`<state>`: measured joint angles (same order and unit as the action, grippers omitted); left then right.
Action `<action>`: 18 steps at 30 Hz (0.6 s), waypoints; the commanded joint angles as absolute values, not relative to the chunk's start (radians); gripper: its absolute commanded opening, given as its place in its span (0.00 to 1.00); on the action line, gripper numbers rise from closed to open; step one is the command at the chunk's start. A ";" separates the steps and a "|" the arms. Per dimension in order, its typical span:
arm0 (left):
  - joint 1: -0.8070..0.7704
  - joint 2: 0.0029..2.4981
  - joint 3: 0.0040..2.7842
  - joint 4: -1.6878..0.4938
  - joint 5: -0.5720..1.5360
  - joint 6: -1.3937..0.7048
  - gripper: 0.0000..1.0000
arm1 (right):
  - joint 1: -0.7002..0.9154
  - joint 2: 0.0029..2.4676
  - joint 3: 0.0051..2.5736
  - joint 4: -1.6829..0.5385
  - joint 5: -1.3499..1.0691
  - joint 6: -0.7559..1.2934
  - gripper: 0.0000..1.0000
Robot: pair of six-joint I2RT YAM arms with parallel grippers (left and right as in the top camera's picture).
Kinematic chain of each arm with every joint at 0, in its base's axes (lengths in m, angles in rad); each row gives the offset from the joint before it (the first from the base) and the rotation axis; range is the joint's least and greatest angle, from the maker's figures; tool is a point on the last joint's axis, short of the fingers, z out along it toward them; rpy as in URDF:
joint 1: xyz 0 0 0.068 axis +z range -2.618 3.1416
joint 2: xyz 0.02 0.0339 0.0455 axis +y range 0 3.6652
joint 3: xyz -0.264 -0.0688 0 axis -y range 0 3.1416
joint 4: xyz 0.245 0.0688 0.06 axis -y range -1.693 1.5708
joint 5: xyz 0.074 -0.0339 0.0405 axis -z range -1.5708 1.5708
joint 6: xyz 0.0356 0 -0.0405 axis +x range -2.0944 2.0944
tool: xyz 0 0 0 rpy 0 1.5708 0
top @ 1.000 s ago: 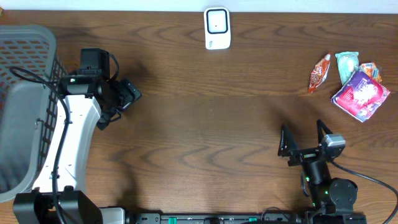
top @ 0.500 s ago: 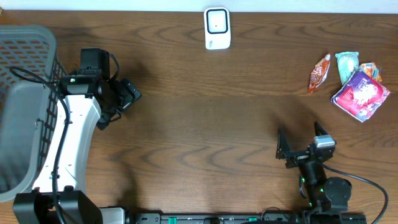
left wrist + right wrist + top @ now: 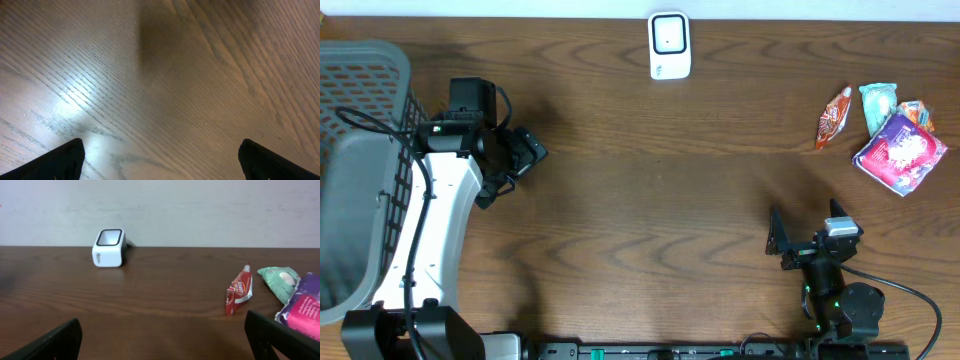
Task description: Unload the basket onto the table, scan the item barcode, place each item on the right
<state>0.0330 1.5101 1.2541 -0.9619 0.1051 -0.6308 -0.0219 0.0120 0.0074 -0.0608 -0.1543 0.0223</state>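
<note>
A white barcode scanner stands at the table's far edge, its window facing up. Several snack packets lie at the far right: a red one, a green one and a purple one. My right gripper is open and empty near the front edge. It points toward the scanner and packets, well short of them. My left gripper is open over bare wood at the left, with nothing between its fingers.
A grey mesh basket fills the left edge, close to my left arm. An orange packet lies partly under the purple one. A pale wall rises behind the table's far edge.
My right gripper has drawn back slightly toward the front edge. The left arm and all items have stayed put.
</note>
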 commanded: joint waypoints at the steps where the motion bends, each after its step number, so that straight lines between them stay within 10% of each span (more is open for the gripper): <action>1: 0.038 1.507 1.254 -0.964 0.095 -0.625 0.98 | -0.024 0.005 0.006 -0.070 -0.135 -0.005 0.99; 18: 0.038 1.507 1.254 -0.964 0.095 -0.625 0.98 | -0.025 0.005 0.006 -0.065 -0.141 0.014 0.99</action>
<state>0.0330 1.5101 1.2541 -0.9619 0.1051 -0.6308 -0.0223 0.0120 0.0074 -0.0612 -0.1520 0.0162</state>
